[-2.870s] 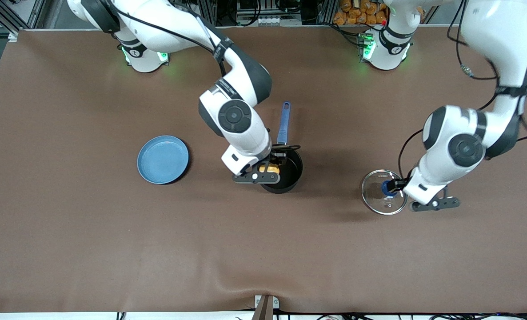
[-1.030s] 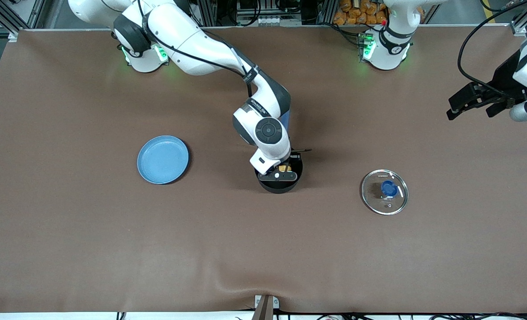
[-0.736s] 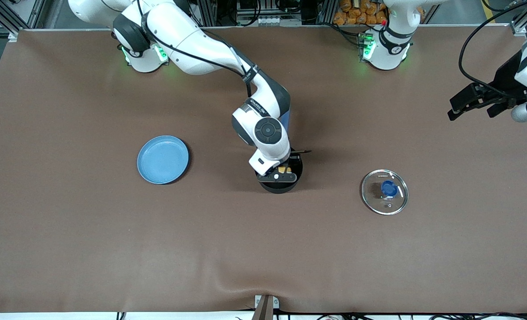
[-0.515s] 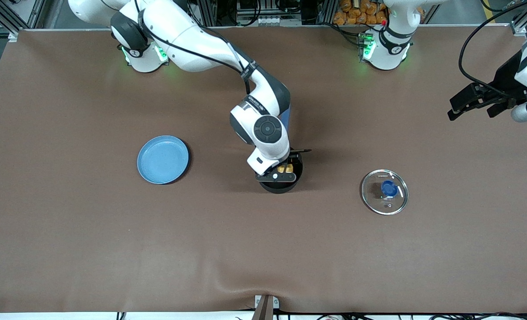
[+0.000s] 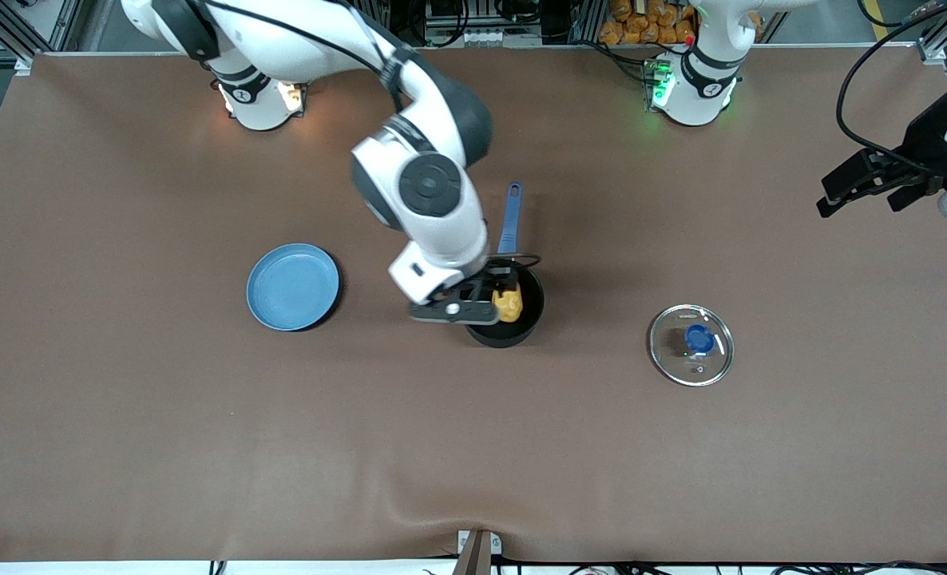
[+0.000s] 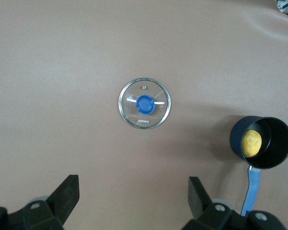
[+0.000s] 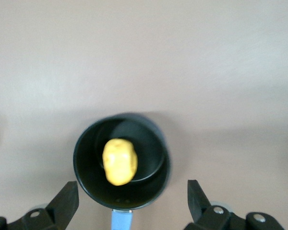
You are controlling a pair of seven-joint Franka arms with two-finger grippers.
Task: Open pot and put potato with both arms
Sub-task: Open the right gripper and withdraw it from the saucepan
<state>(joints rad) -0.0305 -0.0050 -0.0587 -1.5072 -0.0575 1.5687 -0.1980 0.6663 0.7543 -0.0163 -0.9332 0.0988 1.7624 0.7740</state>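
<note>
The black pot (image 5: 515, 331) stands open mid-table, its blue handle (image 5: 511, 217) pointing toward the robots' bases. The yellow potato (image 5: 509, 304) lies inside it, free of any grip. My right gripper (image 5: 491, 294) hovers above the pot, open and empty; in the right wrist view the potato (image 7: 119, 161) sits in the pot (image 7: 86, 163) ahead of the spread right gripper (image 7: 132, 194). The glass lid (image 5: 691, 344) with its blue knob lies flat on the table toward the left arm's end. My left gripper (image 5: 858, 204) waits high up at that end, open, looking down on the lid (image 6: 145, 103) and pot (image 6: 274, 143).
A light-blue plate (image 5: 292, 287) lies bare beside the pot, toward the right arm's end. The brown table cover (image 5: 473, 447) wrinkles slightly at the edge nearest the front camera.
My right gripper has opened, let go of the potato inside the pot and risen above it, uncovering the blue handle. The left arm has risen well up.
</note>
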